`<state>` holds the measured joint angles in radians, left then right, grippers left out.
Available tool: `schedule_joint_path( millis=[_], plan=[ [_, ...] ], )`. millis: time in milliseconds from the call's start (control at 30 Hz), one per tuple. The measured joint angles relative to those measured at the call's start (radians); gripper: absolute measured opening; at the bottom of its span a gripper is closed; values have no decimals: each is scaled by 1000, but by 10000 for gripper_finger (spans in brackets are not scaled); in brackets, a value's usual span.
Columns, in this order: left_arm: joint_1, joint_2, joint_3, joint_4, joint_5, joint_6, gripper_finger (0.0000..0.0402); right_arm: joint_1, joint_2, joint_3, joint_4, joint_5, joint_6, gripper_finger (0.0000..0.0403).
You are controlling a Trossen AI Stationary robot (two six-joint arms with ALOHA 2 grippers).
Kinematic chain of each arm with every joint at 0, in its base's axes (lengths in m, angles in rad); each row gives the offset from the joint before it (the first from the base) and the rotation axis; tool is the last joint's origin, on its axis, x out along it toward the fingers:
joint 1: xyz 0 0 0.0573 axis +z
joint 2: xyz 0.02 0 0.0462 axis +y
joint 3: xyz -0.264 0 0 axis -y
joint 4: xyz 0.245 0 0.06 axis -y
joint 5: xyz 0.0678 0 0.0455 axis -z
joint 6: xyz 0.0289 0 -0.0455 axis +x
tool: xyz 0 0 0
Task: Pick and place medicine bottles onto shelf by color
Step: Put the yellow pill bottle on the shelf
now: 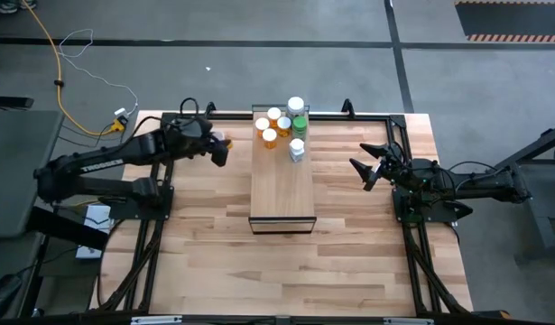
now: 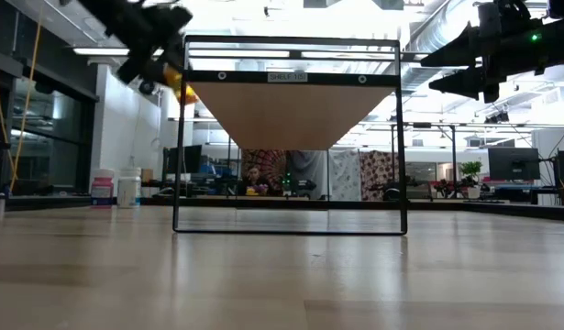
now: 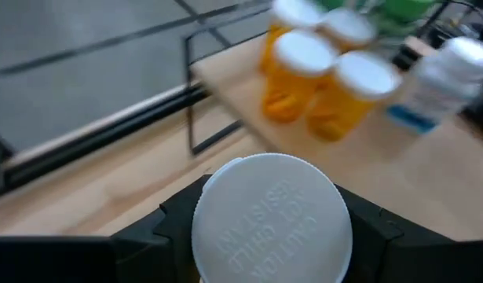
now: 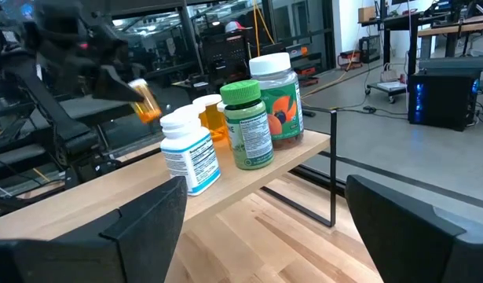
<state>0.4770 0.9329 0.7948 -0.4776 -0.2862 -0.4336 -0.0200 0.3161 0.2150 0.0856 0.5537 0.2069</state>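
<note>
The left arm reaches in over the table's (image 1: 214, 244) left rear part, and the left gripper (image 1: 219, 147) hangs in the air just left of the shelf's (image 1: 282, 194) far end. Its fingers are clamped on an orange bottle (image 1: 225, 142), which shows in the left wrist view with its white cap (image 3: 271, 220) turned toward the camera, so the bottle's long axis runs along the gripper's own line. In the right wrist view the same bottle (image 4: 146, 101) appears tilted, cap end up in the dark fingers, clear of the shelf top.

The shelf lies with its long axis running from the table's near middle to its far edge. All the bottles on it stand upright, caps up, bunched at the far end. Four orange bottles (image 1: 269, 137) cluster at the far left corner, close together. To their right stand a wide clear jar (image 1: 295, 106) with a white lid at the very back, a green bottle (image 1: 299, 124) with a green cap just in front of it, and a white bottle (image 1: 297, 149) nearest the shelf's middle. The near half of the shelf top is bare wood.

The right gripper (image 1: 367, 168) waits to the right of the shelf, well apart from it, its fingers spread wide and holding nothing, pointing toward the bottles.
</note>
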Motion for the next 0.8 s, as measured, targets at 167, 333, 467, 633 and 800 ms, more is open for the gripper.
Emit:
schedule_joint_path(
  millis=[167,333,467,633,800],
  plan=[
    [-88,111,143,-84,-68,42,186,0,0,0,0,0,2,337],
    [-106,256,270,-170,-37,74,187,0,0,0,0,0,2,337],
    [-106,364,340,-171,-46,130,191,0,0,0,0,0,2,337],
    [-106,475,390,-168,-107,158,192,0,0,0,0,0,2,337],
    [-105,540,398,-109,-108,183,192,0,0,0,0,0,2,337]
  ],
)
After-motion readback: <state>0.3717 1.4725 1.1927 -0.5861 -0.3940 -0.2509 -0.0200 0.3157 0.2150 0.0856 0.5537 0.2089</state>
